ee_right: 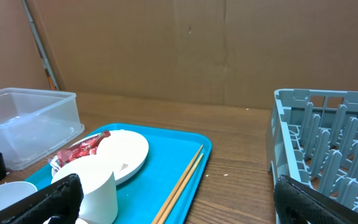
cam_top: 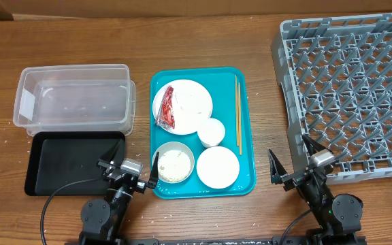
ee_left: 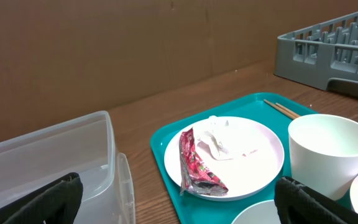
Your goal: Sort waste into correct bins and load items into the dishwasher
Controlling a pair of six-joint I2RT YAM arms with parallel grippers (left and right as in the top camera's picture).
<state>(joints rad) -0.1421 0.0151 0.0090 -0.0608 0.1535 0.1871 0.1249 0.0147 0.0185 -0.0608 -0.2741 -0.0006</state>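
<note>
On the teal tray (cam_top: pixel 248 153) the large plate (cam_top: pixel 194 101) carries the red wrapper (cam_top: pixel 167 109) and a white tissue (ee_left: pixel 219 144). Below it stand the cup (cam_top: pixel 211 132), the bowl (cam_top: pixel 175 151) holding rice (cam_top: pixel 175 165), and a second bowl (cam_top: pixel 218 167). The chopsticks (cam_top: pixel 237 112) lie along the tray's right side. To the left are the clear tub (cam_top: pixel 73 99) and the black tray (cam_top: pixel 67 162). The grey rack (cam_top: pixel 352 82) fills the right. My left gripper (cam_top: pixel 129 166) hangs open near the bowl. My right gripper (cam_top: pixel 292 158) is open at the rack's near left corner. Both are empty.
Bare wooden table lies between the teal tray and the rack (cam_top: pixel 267 102). A brown cardboard wall (ee_right: pixel 179 43) stands behind the table. Cables run from both arm bases at the front edge.
</note>
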